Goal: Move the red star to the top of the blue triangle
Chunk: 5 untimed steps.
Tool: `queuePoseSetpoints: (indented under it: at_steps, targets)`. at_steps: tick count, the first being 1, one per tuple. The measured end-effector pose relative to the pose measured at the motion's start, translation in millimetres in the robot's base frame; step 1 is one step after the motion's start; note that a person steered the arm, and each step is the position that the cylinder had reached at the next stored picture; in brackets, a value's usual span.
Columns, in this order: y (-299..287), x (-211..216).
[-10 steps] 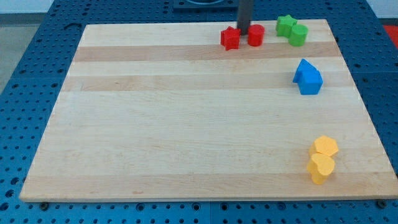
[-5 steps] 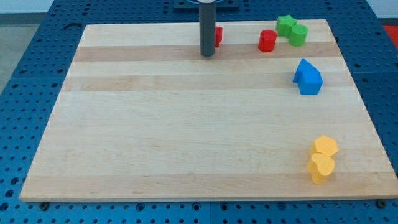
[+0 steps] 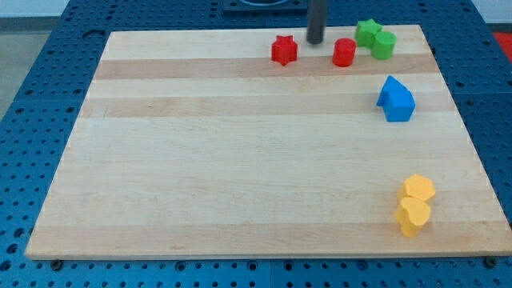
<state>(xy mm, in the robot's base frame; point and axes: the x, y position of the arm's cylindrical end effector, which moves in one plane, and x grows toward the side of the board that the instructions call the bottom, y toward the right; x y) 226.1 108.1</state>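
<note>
The red star lies near the board's top edge, left of centre-right. My tip stands between the red star and a red cylinder, a little above both and touching neither. The blue blocks, a triangle-topped shape, sit at the view's right, below the green blocks. The rod rises out of the view's top.
A green star and a green cylinder sit together at the top right. A yellow hexagon and a yellow heart sit at the bottom right. The wooden board lies on a blue pegboard table.
My tip swung left past the red star, then back right to between the red blocks. The red star shifted left and the red cylinder shifted right, so they now stand apart.
</note>
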Motion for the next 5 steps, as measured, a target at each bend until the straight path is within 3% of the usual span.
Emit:
queuePoseSetpoints:
  at_steps: [3, 5]
  targets:
    - [-110, -17]
    - [-61, 15]
